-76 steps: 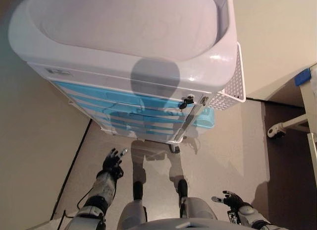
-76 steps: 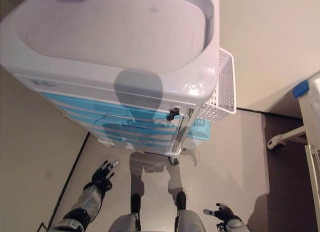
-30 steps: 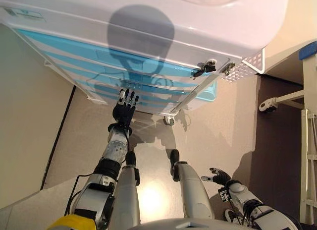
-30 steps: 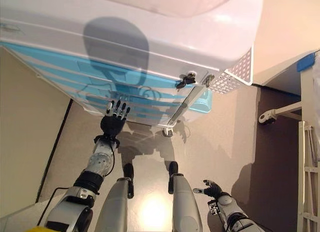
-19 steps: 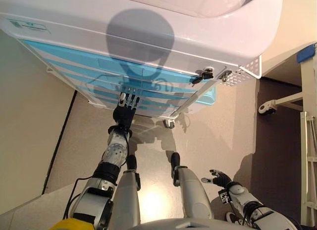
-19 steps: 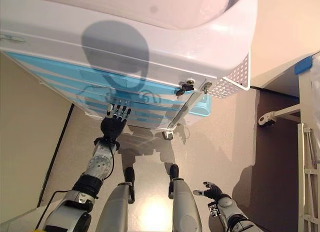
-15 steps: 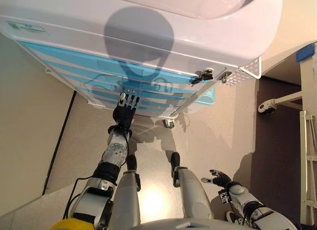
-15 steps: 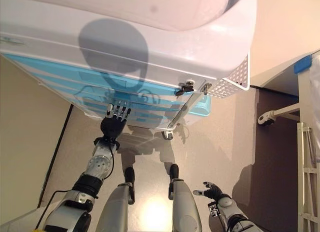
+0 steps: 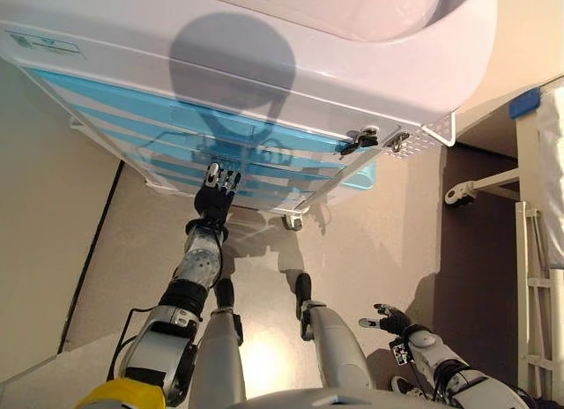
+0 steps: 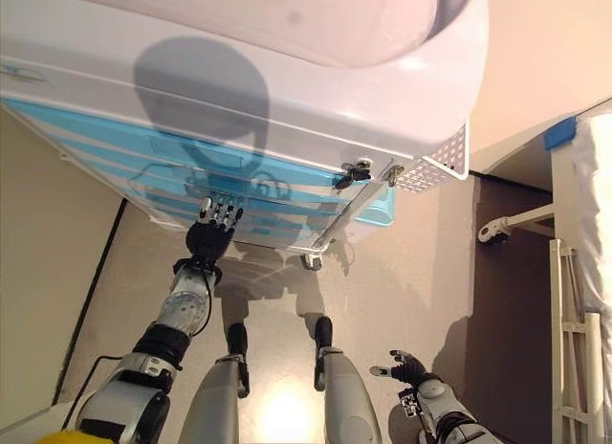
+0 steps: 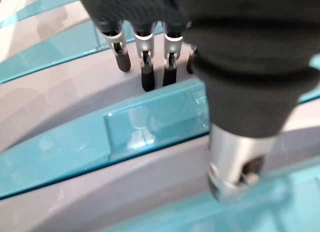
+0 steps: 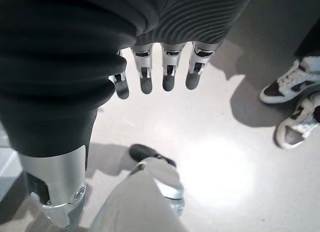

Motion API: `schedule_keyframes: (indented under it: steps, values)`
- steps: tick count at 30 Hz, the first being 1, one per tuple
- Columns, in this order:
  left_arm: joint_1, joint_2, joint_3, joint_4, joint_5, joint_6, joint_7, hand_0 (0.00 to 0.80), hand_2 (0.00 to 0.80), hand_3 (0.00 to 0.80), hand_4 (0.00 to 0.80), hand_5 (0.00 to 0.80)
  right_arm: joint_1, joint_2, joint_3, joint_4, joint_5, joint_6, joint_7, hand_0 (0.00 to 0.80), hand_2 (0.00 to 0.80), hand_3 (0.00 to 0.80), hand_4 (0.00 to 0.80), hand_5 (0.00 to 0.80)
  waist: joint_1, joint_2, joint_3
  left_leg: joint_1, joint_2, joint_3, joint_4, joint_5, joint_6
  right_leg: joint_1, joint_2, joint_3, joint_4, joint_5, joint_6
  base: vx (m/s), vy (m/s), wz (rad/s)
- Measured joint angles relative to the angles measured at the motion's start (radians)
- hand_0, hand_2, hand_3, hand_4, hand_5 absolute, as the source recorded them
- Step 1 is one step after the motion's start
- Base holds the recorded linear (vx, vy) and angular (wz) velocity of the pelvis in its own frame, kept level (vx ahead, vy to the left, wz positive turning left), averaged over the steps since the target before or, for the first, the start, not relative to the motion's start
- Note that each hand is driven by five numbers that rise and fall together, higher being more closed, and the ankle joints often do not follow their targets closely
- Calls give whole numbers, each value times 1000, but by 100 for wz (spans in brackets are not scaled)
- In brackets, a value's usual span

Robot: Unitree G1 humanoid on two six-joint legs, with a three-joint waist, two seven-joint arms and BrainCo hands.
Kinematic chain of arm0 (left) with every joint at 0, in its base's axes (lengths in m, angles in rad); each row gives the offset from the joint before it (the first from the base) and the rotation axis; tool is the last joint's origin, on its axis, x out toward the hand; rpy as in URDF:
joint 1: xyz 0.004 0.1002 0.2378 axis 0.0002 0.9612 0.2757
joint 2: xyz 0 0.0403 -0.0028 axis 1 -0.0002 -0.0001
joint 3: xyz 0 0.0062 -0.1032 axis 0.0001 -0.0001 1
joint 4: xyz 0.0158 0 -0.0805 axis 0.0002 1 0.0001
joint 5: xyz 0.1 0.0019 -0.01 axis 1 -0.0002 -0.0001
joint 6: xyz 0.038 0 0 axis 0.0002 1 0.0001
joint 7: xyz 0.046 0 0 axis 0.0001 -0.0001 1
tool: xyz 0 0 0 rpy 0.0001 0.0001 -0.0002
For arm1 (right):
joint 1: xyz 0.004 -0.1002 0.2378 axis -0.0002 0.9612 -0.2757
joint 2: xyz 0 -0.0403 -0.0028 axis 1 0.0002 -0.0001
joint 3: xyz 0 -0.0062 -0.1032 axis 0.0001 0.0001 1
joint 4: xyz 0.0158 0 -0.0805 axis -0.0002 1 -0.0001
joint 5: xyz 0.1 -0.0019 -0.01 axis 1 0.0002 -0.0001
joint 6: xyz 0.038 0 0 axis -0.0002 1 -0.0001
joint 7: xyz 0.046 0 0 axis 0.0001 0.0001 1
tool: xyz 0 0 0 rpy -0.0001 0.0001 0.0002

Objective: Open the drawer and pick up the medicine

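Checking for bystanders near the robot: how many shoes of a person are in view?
2. One white sneaker and a second sneaker beside it, on the floor beyond the right hand; others may be out of view.

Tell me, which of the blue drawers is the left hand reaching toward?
The left hand reaches the middle blue drawer of the cart, fingertips at its front; the upper drawers are above it.
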Motion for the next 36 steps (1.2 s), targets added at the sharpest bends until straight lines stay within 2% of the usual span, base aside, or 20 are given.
schedule_keyframes:
  steps: [1,5,19,25,32,34,36]
  values:
    - [0,3,0,1,3,0,0,800,800,800,800,800,0,0,1,0,0,0,0,0,0,0,0,0,-2,-2,0,-1,0,1,1,1,2,0,0,1,-3,2,1,3,23,-4]
    - [-50,6,0,19,18,5,-7,800,800,800,800,800,0,3,1,6,0,0,2,0,0,0,0,0,-4,-8,2,-3,-4,0,5,1,3,0,-3,2,-6,4,3,0,8,0]
    - [-50,3,-1,18,27,1,-49,800,800,800,800,800,0,3,1,5,0,-2,17,0,0,0,0,0,0,-15,8,-10,-4,-1,-1,2,4,1,-2,0,-29,13,4,-3,-1,0]
    - [-55,4,0,-5,31,0,-49,800,800,800,800,800,-6,3,2,1,-1,-4,17,0,0,0,0,0,9,-12,55,4,-7,-10,8,2,4,15,-4,-4,-10,9,4,-53,-33,2]
    - [-34,-29,-2,-13,33,3,-46,800,800,800,800,800,-24,2,11,-15,-2,-5,16,0,0,0,0,0,41,-5,94,10,-11,-60,52,0,-9,11,-10,-34,111,-60,-11,-66,-120,21]
    - [-19,-57,-6,-14,33,3,-36,800,800,800,800,800,-23,0,9,-14,-2,-5,14,0,0,0,0,0,60,3,106,13,-16,-92,73,-1,-21,16,-10,-54,162,-90,-20,-55,-108,42]
    - [-7,-60,-9,-17,33,5,-32,800,800,800,800,800,-24,2,10,-22,-2,-5,8,0,0,0,0,0,60,4,124,24,-22,-119,83,0,-31,27,-18,-74,205,-125,-30,-54,-83,49]
